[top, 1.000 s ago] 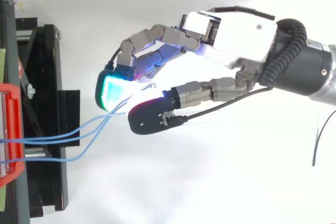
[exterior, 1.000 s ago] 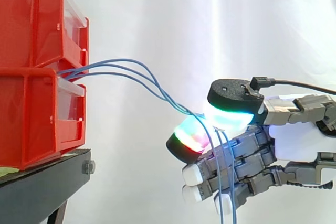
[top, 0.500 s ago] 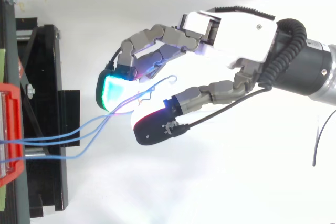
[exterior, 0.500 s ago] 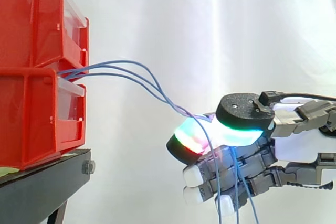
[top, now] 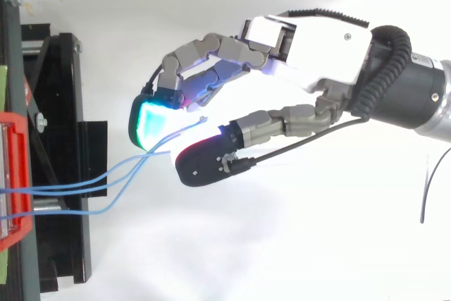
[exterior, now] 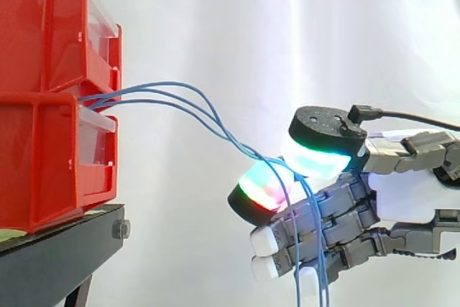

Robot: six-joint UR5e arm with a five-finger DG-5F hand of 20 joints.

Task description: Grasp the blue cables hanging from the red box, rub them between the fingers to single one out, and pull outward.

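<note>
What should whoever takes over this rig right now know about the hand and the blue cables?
Hand: shut on the blue cables, which are pinched between two glowing pads, out to the side of the red bins.
Cables: they leave the gap between the stacked bins, arc over to the pinch, and their loose ends hang down past the fingers.
Done: grasp made.
Left: several strands appear to sit in the pinch, so none looks singled out. Rub to isolate one, then pull outward.
</note>
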